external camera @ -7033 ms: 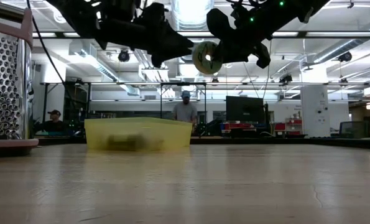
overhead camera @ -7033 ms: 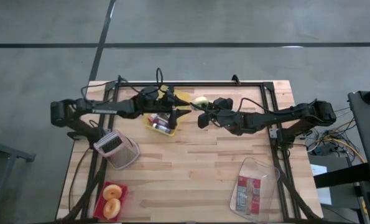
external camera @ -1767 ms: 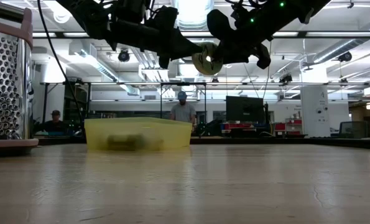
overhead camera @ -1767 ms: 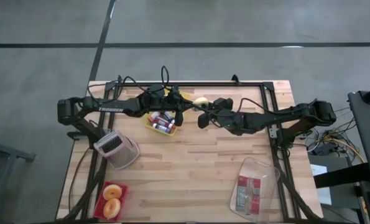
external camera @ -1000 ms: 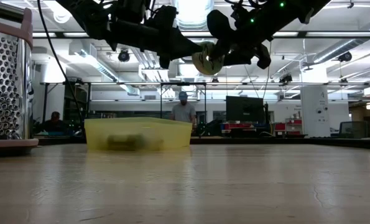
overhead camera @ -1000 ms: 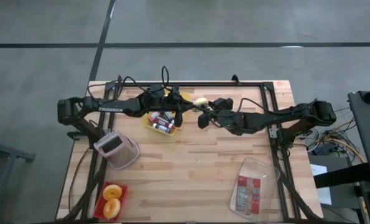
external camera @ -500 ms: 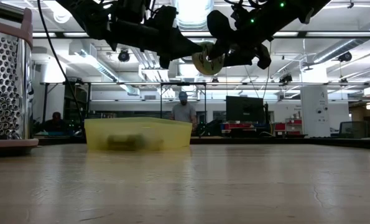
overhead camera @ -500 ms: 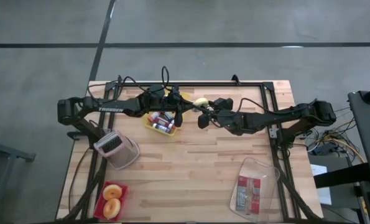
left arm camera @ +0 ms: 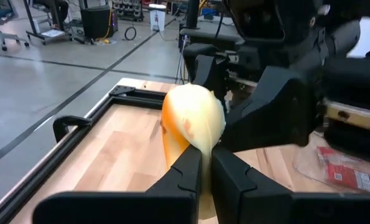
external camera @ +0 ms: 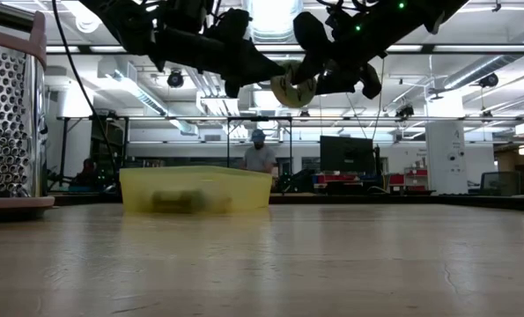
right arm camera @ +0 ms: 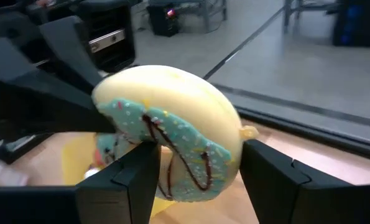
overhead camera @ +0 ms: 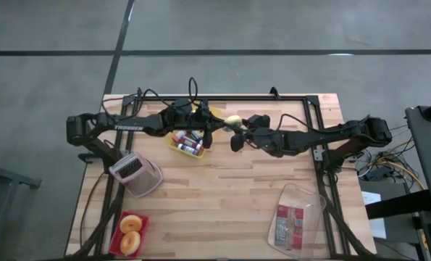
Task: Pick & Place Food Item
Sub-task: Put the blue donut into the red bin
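High view: the pale yellow ring doughnut with teal icing [overhead camera: 233,120] hangs above the table [overhead camera: 222,196], between the left pincer [overhead camera: 214,128] and the right pincer [overhead camera: 239,133], just beyond the yellow plastic tray [overhead camera: 188,144] of small bottles.

Low view: the doughnut sits tilted between the two dark pincer tips, well above the tray. Compared with a second ago, it has tipped slightly.

Left wrist view: the left pincer is clenched, pinching the doughnut's thin lower edge.

Right wrist view: the right pincer's fingers [right arm camera: 127,177] straddle the doughnut's sides, loosely, wider than a second ago. The doughnut looks light and soft, likely squashable; a gentle hold across the ring's body seems safest.
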Controlling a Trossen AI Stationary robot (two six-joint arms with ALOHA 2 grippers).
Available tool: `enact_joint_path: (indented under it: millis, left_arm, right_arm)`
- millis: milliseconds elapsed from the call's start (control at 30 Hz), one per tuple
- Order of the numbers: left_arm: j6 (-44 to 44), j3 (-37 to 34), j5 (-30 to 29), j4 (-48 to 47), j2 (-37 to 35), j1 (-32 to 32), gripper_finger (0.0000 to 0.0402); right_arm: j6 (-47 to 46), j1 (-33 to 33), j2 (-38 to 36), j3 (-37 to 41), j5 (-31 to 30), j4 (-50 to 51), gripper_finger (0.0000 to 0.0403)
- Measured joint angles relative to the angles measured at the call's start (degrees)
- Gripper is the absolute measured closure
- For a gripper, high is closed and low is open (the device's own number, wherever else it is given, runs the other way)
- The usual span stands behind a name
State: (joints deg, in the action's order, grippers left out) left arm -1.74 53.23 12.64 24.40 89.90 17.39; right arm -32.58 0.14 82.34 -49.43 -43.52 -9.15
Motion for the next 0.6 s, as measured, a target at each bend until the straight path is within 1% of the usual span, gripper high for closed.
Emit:
enact_joint_path:
  millis: [100, 200, 267, 467, 600]
  left_arm:
    - [0.0, 0.0, 0.1, -1.0, -0.1, 0.0, 0.0376]
    - [0.0, 0.0, 0.0, -1.6, -0.1, 0.0, 0.0376]
    - [0.0, 0.0, 0.0, -2.1, -0.1, 0.0, 0.0376]
    - [0.6, 0.0, 0.0, -3.7, -0.2, 0.0, 0.0376]
    - [0.6, 0.0, 0.0, -4.0, -0.2, 0.0, 0.0376]
  right_arm:
    - [-0.2, 0.0, -1.3, 0.0, 3.4, 1.7, 0.0199]
    - [-0.9, 0.1, -3.6, 0.0, 4.7, 5.3, 0.0199]
    - [-2.4, 0.4, -5.5, 0.0, 4.8, 8.8, 0.0199]
    - [-10.8, 2.5, -10.7, 0.0, 4.7, 22.3, 0.0199]
    - [-14.2, 4.3, -12.8, 0.2, 4.6, 28.5, 0.0199]
